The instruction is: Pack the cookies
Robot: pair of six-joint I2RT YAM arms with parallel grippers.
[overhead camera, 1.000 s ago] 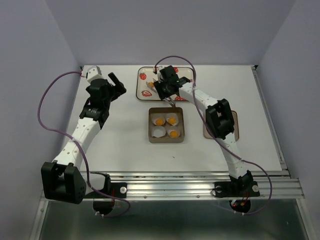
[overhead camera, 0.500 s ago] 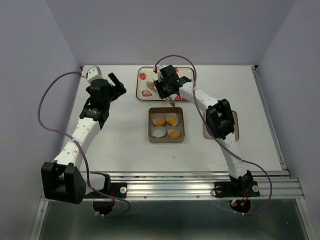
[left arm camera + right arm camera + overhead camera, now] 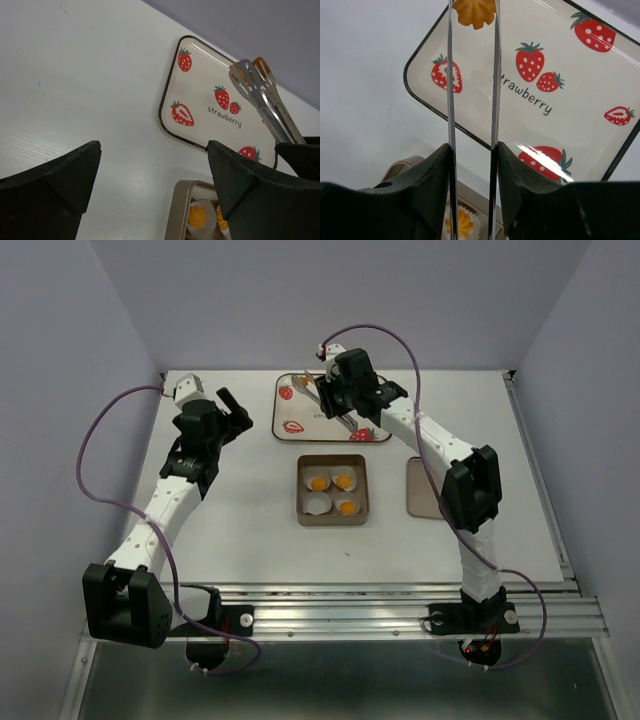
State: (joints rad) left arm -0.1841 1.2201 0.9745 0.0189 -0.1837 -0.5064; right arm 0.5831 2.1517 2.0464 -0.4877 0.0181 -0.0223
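1. Lavender walls on three sides, white tabletop [image 3: 240, 490]. The printed tray [image 3: 200, 82] lies at the far middle, with a tan baking tin [image 3: 303, 490] just in front of it.
2. Right gripper [image 3: 473, 147]: its fingers are clamped on a pair of metal tongs [image 3: 265, 107], whose blades run out over the tray. Left gripper [image 3: 154, 150]: fingers spread wide, holding nothing, hovering well left of the tray.
3. Cookies: three sit in white paper cups in the tin [image 3: 318, 482] [image 3: 344, 481] [image 3: 346, 507]. The near-left cup [image 3: 318, 504] has none. The last cookie [image 3: 475, 11] sits between the tong tips at the tray's far-left corner. I cannot tell whether it is lifted or resting on the tray.
4. Risk: the cookie is caught only at the very ends of the blades. A light squeeze or a jolt on the way to the tin could let it drop.
5. Risk: too hard a squeeze could crumble it.
6. Risk: the smooth tong arms might slide or twist between the fingers and throw off the aim.
7. Risk: the open cup lies close beside filled ones. A low approach could knock a neighbouring cookie or tip a cup.
8. Writing: "strawberry" [image 3: 522, 94] in small black lower-case letters on the tray, among red printed berries. No brand or other label is legible.
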